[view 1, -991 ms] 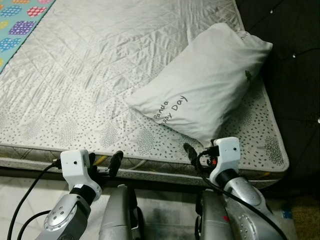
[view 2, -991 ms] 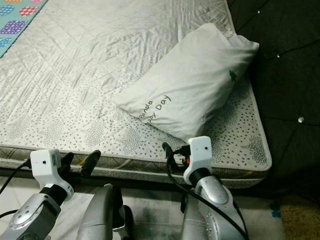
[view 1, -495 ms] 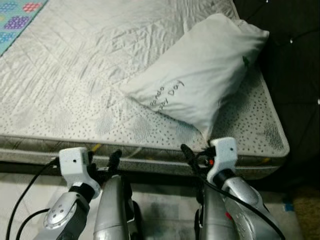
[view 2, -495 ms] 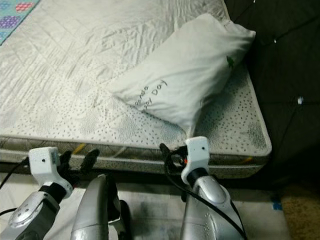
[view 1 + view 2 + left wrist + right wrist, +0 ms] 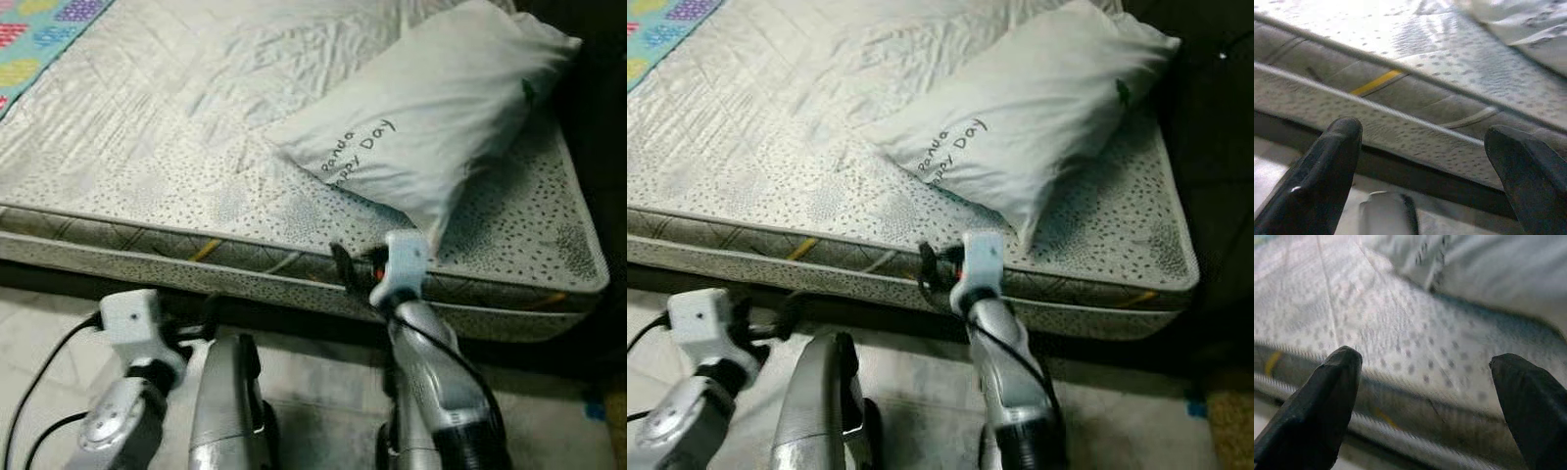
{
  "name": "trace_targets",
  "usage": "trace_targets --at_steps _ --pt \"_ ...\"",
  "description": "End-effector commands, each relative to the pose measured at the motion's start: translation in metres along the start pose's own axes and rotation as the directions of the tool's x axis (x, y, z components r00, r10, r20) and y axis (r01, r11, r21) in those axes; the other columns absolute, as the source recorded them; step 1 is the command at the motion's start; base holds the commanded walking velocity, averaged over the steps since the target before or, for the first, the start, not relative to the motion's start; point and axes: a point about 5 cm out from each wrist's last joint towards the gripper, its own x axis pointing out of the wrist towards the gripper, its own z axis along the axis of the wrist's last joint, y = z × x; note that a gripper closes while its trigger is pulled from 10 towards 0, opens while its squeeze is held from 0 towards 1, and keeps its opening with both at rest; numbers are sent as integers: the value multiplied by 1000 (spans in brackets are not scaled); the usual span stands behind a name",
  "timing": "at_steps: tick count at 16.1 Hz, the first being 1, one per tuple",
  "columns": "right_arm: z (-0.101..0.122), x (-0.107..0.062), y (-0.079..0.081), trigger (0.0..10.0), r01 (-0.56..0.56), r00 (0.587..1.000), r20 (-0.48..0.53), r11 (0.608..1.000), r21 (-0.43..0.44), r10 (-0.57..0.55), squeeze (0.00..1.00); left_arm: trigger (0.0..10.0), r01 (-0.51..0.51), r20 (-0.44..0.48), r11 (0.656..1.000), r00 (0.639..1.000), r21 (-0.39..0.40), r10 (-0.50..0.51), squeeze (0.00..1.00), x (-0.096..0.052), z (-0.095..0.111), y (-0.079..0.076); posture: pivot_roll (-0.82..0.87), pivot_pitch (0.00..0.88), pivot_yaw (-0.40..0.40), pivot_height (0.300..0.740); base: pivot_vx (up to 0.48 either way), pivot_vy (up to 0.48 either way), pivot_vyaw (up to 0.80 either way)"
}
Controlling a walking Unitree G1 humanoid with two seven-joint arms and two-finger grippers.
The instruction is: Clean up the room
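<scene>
We see one pillow lying on the mattress, near the front right corner, tilted so its printed end points toward the mattress's front edge. The words "Panda" and "Day" are readable on its pale cover, and a small green mark sits near its far end.

Our right end effector is raised to the front edge of the mattress, just below and in front of the pillow's nearest corner, close to it but not touching. In the right wrist view its two black fingers stand wide apart, released, with the dotted mattress top and the pillow's underside between and beyond them.

Our left end effector hangs lower, beside the mattress's side panel and above the pale floor, well apart from the pillow. Its fingers are also spread and released, framing the quilted side with a yellow stripe.

At the far left corner one colourful patterned blanket lies on the mattress. We count one pillow, one blanket, two end effectors.
</scene>
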Motion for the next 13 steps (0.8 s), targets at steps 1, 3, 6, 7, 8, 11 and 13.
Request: trace_targets --at_steps 1,3,6,7,8,11,13 --pt "-6 2 -7 10000 53 999 -6 999 2 -53 0 10000 41 -19 999 999 2 -41 0 -5 -1 -7 -37 272 29 552 0 0 0" --pt "-7 8 -6 10000 89 996 17 996 5 -89 0 10000 31 -22 1000 999 2 -31 0 -13 -3 -9 -19 293 29 552 0 0 0" --pt "-2 16 -8 10000 143 988 55 990 1 -143 0 10000 30 -32 1000 999 1 -30 0 -22 -4 -11 1 324 34 552 0 0 0" --pt "1 19 -10 10000 161 985 72 987 -13 -160 0 10000 31 -40 1000 999 5 -31 0 -27 -4 -13 10 334 36 552 0 0 0" --pt "8 24 -19 10000 208 973 107 978 -29 -204 0 10000 28 -47 1000 999 2 -28 0 -33 -5 -15 22 350 39 552 0 0 0" --pt "28 32 -39 10000 273 950 167 961 -35 -264 0 10000 40 -65 999 997 -13 -41 0 -45 -5 -21 27 369 48 552 0 0 0" --pt "35 36 -45 10000 287 943 187 957 -38 -276 0 10000 53 -81 998 995 -18 -54 0 -48 -7 -24 28 374 51 552 0 0 0"
